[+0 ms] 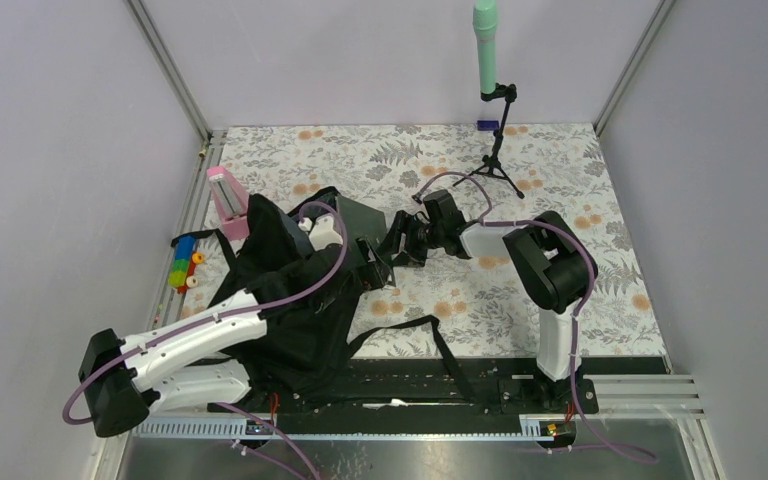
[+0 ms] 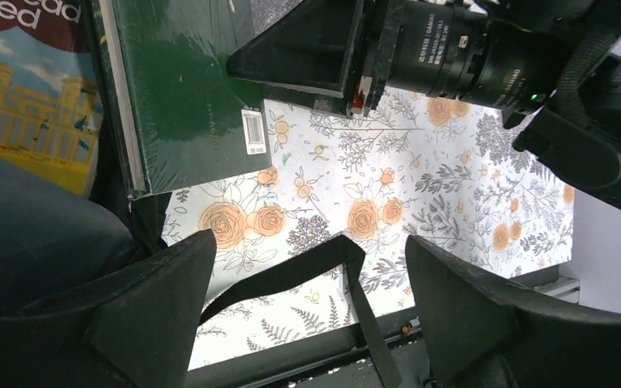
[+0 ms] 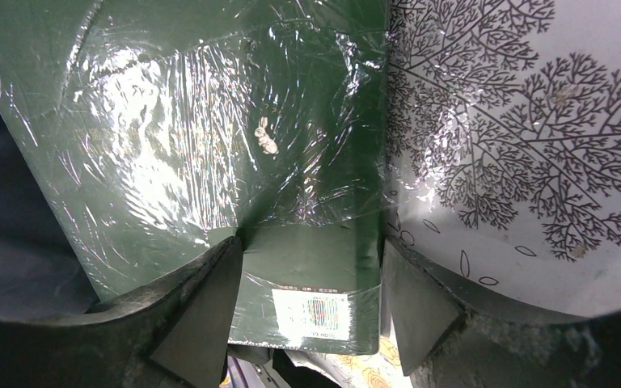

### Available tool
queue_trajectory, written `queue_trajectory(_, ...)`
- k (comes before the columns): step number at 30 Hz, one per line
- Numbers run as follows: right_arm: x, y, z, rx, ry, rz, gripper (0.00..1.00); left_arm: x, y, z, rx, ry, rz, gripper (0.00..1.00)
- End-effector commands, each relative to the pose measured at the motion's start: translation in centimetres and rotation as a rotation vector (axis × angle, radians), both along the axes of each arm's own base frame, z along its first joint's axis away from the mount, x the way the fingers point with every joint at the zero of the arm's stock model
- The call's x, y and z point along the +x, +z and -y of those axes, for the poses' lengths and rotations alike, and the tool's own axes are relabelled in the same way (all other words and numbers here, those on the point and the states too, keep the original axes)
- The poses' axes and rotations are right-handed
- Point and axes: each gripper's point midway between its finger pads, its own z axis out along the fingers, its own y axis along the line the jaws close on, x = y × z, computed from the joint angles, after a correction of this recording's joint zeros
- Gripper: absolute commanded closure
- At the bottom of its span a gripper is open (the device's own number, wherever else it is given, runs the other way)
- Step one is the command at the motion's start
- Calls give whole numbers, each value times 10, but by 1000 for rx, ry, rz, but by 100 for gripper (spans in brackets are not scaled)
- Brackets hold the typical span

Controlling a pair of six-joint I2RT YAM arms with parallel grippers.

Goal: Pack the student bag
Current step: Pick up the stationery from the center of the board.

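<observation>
Student bag (image 1: pixel 290 300); green book (image 3: pixel 210 145) in right gripper (image 3: pixel 311 283).

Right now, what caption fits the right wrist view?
Right gripper closed on the corner of a shrink-wrapped green book, beside the floral tablecloth.

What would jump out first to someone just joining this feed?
The big black student bag slumped at the table's near-left, with the left arm lying across it. Next, the shrink-wrapped dark green book that the right gripper holds beside the bag, its fingers set either side of the book's edge. At the far edge stands a mint-green microphone on a small tripod.
</observation>
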Motion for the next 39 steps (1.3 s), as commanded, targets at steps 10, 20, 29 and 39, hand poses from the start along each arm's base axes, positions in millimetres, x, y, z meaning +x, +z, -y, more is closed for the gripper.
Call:
queue_trajectory(10,-17,-31,2,-72,17,-78,29,-3,-43,9,18,26,-137,1)
queue_trajectory(20,-16,-30,0,-59,18,-77,29,14,-84,-10,54,180,-171,1)
queue_trajectory(29,-17,-30,0,-56,16,-80,29,23,-106,-22,14,334,-181,10)
queue_trajectory(39,-15,-24,3,-45,-20,-41,23,34,-106,-60,35,537,-71,3)
